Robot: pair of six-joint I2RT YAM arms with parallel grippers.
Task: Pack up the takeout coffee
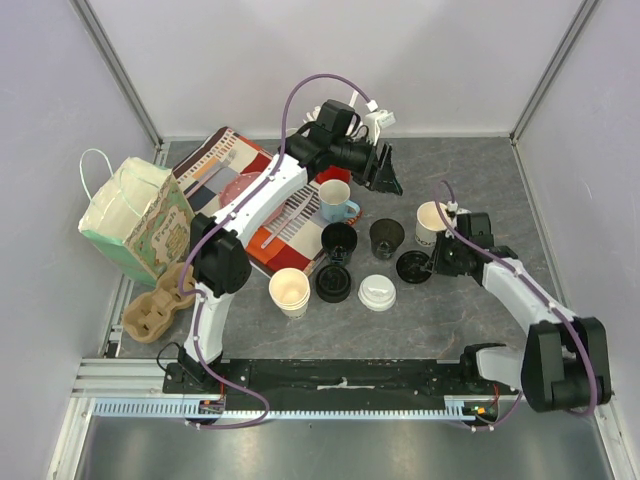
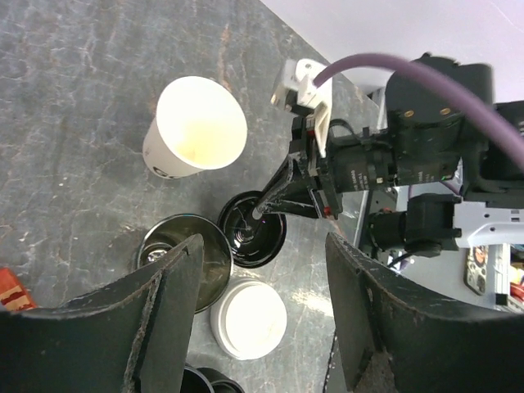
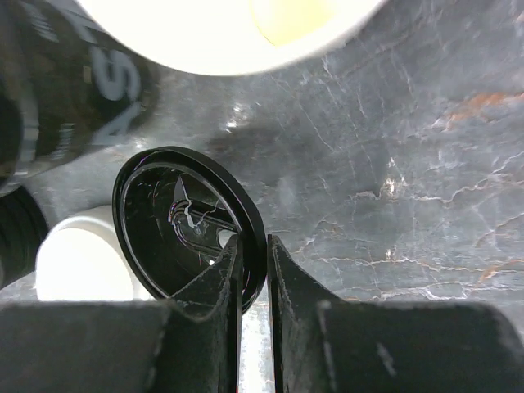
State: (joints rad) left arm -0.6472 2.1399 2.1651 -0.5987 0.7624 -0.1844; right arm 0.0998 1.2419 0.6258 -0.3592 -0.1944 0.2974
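The right gripper (image 3: 254, 246) is pinched onto the rim of the black lid (image 3: 180, 233) — an edge hold that probably suits lifting it onto a cup — right of the light-blue mug (image 1: 336, 200), nearer the arms. The left gripper (image 2: 264, 246) hangs wide open above that spot. The lid is round and glossy, moulded at its centre.

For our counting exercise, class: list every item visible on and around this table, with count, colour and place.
paper bag: one, green-white, far left
cup carrier: one, brown, beside bag
striped tray: one, red-white, back left
mug: one, light blue, centre
dark cups: two, black, centre
white cups: two, front centre and right
white lid: one, front centre
black lids: two, beside white lid and right
left gripper: open, back centre
right gripper: closed on right black lid
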